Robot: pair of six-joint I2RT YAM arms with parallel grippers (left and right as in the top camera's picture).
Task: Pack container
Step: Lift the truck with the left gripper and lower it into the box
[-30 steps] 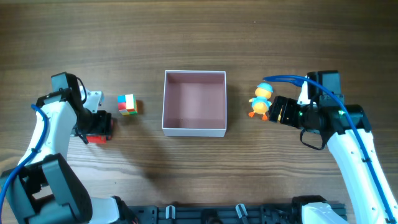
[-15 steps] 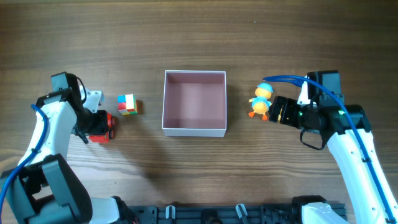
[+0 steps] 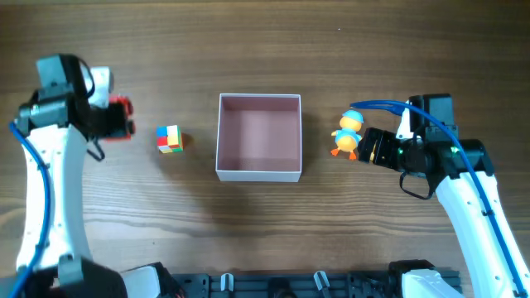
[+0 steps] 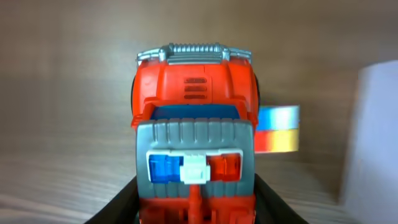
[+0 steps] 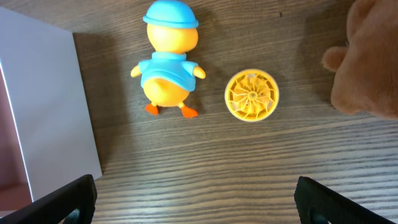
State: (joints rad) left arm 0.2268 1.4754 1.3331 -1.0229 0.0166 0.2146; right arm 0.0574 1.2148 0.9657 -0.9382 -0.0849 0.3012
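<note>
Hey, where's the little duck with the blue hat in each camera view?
Overhead: the duck lies right of the container, apart from it.
Left wrist: not in it.
Right wrist: the duck is upper centre-left, beside a yellow disc.
Shared landmark: the container's white wall, which is central in the overhead, at the right edge in the left wrist and at the left edge in the right wrist.

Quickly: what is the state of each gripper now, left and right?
Left gripper: closed on the red toy truck.
Right gripper: open, holding nothing.
</note>
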